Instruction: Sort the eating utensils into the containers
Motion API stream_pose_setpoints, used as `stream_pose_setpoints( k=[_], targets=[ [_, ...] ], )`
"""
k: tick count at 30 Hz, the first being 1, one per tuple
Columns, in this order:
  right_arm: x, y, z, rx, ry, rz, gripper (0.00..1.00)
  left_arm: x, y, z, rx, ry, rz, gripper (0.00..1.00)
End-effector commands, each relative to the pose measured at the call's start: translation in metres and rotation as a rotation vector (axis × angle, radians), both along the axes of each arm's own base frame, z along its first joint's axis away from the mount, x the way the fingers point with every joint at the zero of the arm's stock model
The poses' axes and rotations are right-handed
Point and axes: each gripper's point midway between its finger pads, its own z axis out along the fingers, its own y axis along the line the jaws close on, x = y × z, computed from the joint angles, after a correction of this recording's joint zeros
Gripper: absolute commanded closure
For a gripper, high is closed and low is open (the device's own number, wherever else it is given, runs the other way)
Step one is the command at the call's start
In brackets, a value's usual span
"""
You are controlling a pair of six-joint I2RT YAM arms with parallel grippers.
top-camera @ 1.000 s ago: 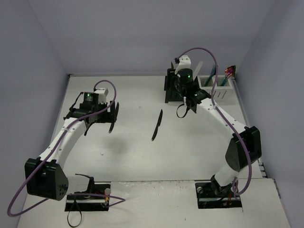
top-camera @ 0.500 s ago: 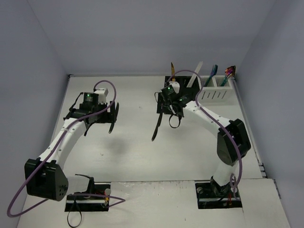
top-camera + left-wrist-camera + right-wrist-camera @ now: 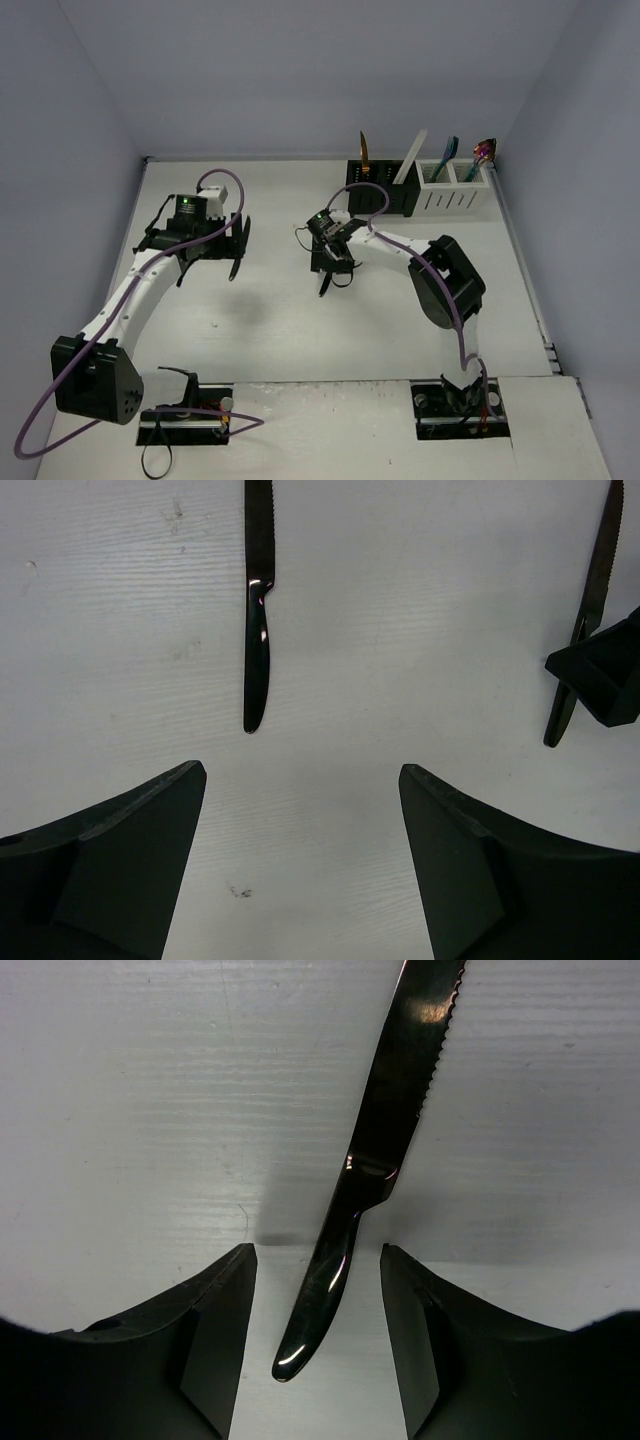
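Note:
A black knife (image 3: 385, 1130) lies on the white table, its rounded handle end between the fingers of my right gripper (image 3: 318, 1345), which is open with a gap on each side of the handle. From above, that gripper (image 3: 328, 262) covers most of the knife (image 3: 323, 288). A second black knife (image 3: 257, 630) lies ahead of my open, empty left gripper (image 3: 300, 870), which hovers at the table's left (image 3: 205, 252). At the back stand the black container (image 3: 380, 195), holding a gold utensil (image 3: 364, 150) and a white utensil (image 3: 410, 160), and the white container (image 3: 455, 195) with blue (image 3: 450, 155) and iridescent (image 3: 485, 150) utensils.
The grey side walls close in on the table left and right. The right arm stretches across the middle from its base (image 3: 460, 400) at the near edge. The left arm's base (image 3: 185, 410) is at the near left.
The right arm has swung from the containers at the back over to the black knife in the middle and lowered its jaws around the handle. The left arm has not moved.

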Motion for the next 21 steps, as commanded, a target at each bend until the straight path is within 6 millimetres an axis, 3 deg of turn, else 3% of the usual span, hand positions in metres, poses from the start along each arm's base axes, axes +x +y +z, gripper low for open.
stream_pose_setpoints(
  k=[1, 11, 21],
  targets=[
    [0.01, 0.009, 0.014, 0.032, -0.036, -0.053, 0.52, 0.009, -0.002, 0.032, -0.027, -0.096, 0.002, 0.24],
    [0.007, 0.009, -0.008, 0.002, 0.001, -0.05, 0.59, 0.009, -0.002, 0.034, -0.031, -0.103, 0.001, 0.24],
    [0.008, -0.001, -0.033, -0.082, 0.017, -0.045, 0.84, 0.009, -0.003, 0.034, -0.034, -0.103, -0.004, 0.24]
  ],
)
